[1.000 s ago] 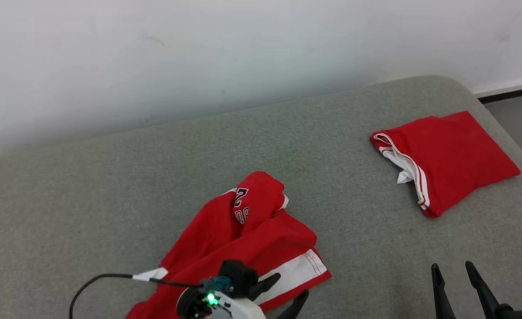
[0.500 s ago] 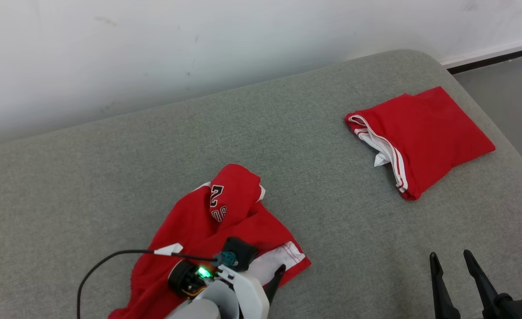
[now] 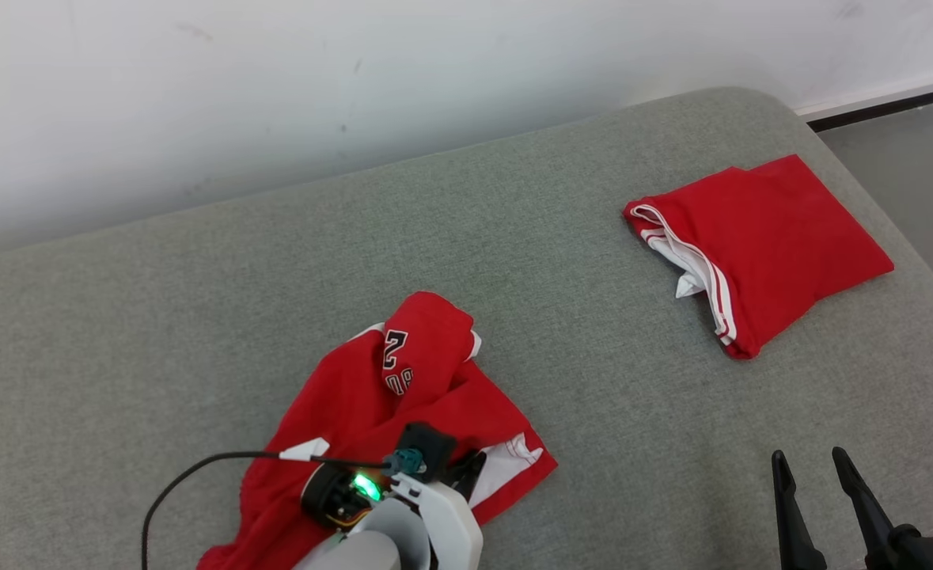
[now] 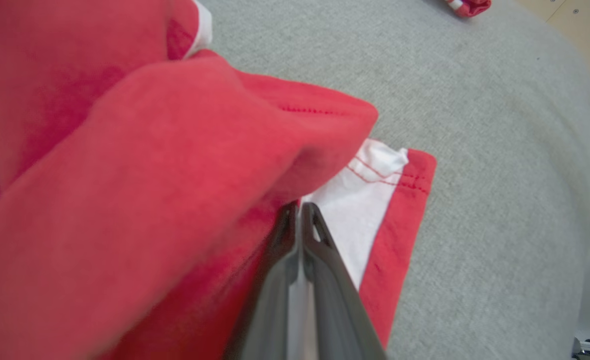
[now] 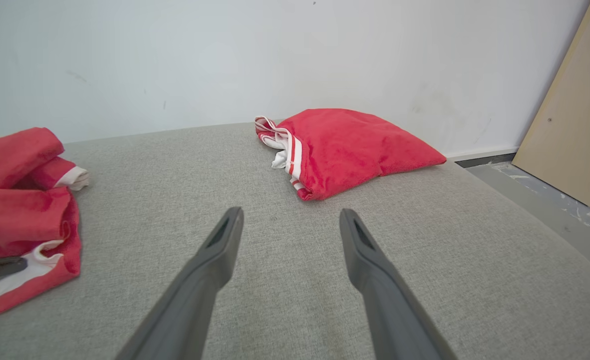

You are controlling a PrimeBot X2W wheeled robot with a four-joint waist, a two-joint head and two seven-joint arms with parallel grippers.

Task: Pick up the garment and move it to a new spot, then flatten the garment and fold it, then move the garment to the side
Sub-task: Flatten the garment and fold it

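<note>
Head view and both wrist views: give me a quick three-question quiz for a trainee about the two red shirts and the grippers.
1. True or false: the right gripper has its jaws closed.
2. Pick one: the left gripper has its closed tips on the crumpled garment
A) on the printed numbers
B) beside the white band at its edge
C) on the small white tag
3. Fill in: the folded garment lies toward the robot's ____ side of the grey cushion.

Key: 1 false; 2 B; 3 right.
</note>
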